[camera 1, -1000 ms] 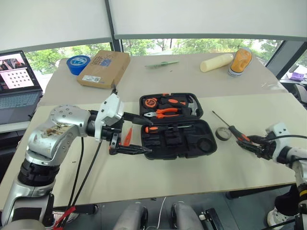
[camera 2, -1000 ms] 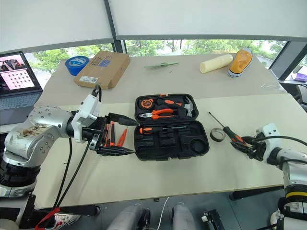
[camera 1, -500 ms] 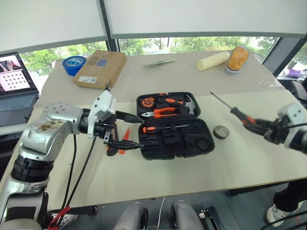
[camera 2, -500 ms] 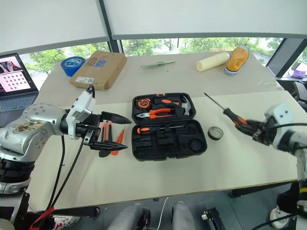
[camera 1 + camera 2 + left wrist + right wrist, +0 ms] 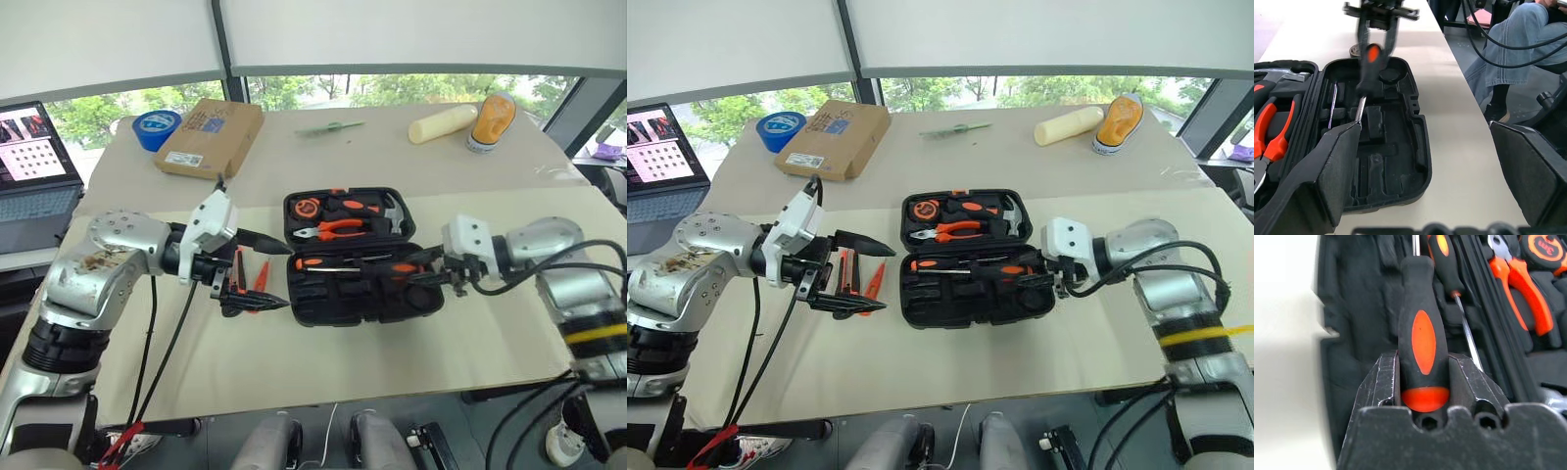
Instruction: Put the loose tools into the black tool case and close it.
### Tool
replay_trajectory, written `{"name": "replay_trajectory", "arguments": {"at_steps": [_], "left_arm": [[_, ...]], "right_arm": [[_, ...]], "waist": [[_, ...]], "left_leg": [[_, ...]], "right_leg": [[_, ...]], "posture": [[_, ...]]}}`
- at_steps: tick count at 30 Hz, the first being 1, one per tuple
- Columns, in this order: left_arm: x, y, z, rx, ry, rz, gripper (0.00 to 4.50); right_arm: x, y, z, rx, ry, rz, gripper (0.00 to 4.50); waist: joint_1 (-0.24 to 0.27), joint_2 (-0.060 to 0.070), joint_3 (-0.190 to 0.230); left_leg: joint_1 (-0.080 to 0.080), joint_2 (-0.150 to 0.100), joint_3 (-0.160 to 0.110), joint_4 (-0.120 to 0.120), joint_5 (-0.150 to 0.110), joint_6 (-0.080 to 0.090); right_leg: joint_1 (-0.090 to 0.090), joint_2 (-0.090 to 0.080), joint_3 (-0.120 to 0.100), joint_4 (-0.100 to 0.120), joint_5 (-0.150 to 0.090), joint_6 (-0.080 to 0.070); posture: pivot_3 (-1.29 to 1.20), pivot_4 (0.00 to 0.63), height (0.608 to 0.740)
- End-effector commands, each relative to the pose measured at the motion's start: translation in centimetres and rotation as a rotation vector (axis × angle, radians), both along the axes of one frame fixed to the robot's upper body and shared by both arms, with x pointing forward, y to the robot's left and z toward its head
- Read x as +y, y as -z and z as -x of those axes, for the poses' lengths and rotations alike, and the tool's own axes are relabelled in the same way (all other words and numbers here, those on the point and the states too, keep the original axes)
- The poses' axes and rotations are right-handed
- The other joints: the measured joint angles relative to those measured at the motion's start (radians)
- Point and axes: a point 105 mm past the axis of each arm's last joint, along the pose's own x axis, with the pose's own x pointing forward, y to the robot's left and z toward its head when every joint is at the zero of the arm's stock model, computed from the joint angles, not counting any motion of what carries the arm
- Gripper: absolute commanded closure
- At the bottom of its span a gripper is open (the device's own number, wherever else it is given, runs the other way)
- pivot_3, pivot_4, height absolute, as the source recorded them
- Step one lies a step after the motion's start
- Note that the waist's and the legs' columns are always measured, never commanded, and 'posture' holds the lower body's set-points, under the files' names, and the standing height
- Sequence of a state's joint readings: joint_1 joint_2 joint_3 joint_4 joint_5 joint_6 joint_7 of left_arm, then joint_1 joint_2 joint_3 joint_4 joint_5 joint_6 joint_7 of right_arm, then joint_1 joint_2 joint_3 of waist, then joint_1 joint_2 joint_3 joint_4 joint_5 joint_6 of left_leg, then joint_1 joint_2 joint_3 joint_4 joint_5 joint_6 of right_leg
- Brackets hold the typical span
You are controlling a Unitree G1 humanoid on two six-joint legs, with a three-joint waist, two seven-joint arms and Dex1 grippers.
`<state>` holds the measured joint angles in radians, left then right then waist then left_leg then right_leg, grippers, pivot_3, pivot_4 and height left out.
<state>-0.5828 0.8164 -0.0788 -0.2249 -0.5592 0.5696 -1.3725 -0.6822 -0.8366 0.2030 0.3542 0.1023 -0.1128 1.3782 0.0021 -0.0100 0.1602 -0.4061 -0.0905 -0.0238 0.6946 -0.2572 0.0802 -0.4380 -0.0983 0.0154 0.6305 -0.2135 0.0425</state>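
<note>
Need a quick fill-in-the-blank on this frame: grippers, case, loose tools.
1. The right gripper is shut on a ____.
2. The black tool case lies ____.
3. The left gripper is ____.
4. The blue tape roll sits beside the ____ box.

Missing words: screwdriver; open; open; cardboard

Right claw (image 5: 1043,271) grips screwdriver (image 5: 1004,271) — over open case (image 5: 975,257).

Open black tool case (image 5: 359,264) mid-table, near tray crossed by the screwdriver (image 5: 1422,333) clamped in the right gripper (image 5: 439,266); left gripper (image 5: 257,272), fingers spread, blocking the case's left side; bare tabletop (image 5: 323,343) along the near edge.
</note>
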Motion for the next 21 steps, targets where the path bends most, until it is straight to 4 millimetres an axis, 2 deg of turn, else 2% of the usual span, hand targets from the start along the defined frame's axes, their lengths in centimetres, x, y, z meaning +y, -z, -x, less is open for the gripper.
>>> {"name": "replay_trajectory", "arguments": {"at_steps": [1, 9, 13, 15, 16, 21], "left_arm": [[-0.4, -0.8, 0.4, -0.051, 0.022, 0.006, 0.00], [-0.3, -0.5, 0.2, -0.073, 0.017, -0.004, 0.00], [-0.3, -0.6, 0.1, -0.080, 0.014, -0.005, 0.00], [-0.3, -0.6, 0.0, -0.083, 0.013, -0.005, 0.00], [-0.3, -0.6, 0.0, -0.084, 0.013, -0.005, 0.00], [-0.3, -0.5, -0.1, -0.087, 0.011, -0.005, 0.00]], "right_arm": [[-1.3, -0.3, -0.7, -0.078, -0.029, 0.077, 3.49], [-1.1, -0.1, -2.3, -0.108, -0.023, 0.042, 3.49], [-0.6, -0.2, -2.5, -0.122, -0.042, 0.031, 3.49], [-0.4, -0.3, -2.6, -0.127, -0.046, 0.021, 2.49], [-0.3, -0.4, -2.7, -0.135, -0.045, 0.014, 2.28], [0.9, -2.7, -3.0, -0.133, -0.009, -0.131, 0.57]], "waist": [[-0.001, 0.000, 0.000], [-0.014, 0.000, 0.000], [-0.013, 0.000, 0.000], [-0.014, 0.000, 0.000], [-0.014, 0.000, 0.000], [-0.015, 0.000, 0.000]], "left_leg": [[-0.001, 0.000, 0.000, -0.001, 0.000, 0.000], [0.000, 0.000, 0.000, -0.001, 0.000, 0.000], [-0.001, 0.000, 0.000, -0.001, 0.000, 0.000], [0.000, 0.000, 0.000, -0.001, 0.000, 0.000], [0.000, 0.000, 0.000, -0.001, 0.000, 0.000], [-0.001, 0.000, 0.000, -0.001, 0.000, -0.001]], "right_leg": [[-0.001, 0.000, 0.000, 0.000, 0.000, 0.000], [-0.001, 0.000, 0.000, 0.000, 0.000, 0.000], [-0.001, 0.000, 0.000, 0.000, 0.000, 0.000], [-0.001, 0.000, 0.000, 0.000, 0.000, 0.000], [-0.001, 0.000, 0.000, 0.000, 0.000, 0.000], [-0.001, 0.001, 0.001, 0.000, 0.000, 0.000]], "posture": [[0.00, 0.150, 0.738], [0.00, 0.150, 0.738], [0.00, 0.150, 0.738], [0.00, 0.150, 0.738], [0.00, 0.150, 0.738], [0.00, 0.150, 0.738]]}}
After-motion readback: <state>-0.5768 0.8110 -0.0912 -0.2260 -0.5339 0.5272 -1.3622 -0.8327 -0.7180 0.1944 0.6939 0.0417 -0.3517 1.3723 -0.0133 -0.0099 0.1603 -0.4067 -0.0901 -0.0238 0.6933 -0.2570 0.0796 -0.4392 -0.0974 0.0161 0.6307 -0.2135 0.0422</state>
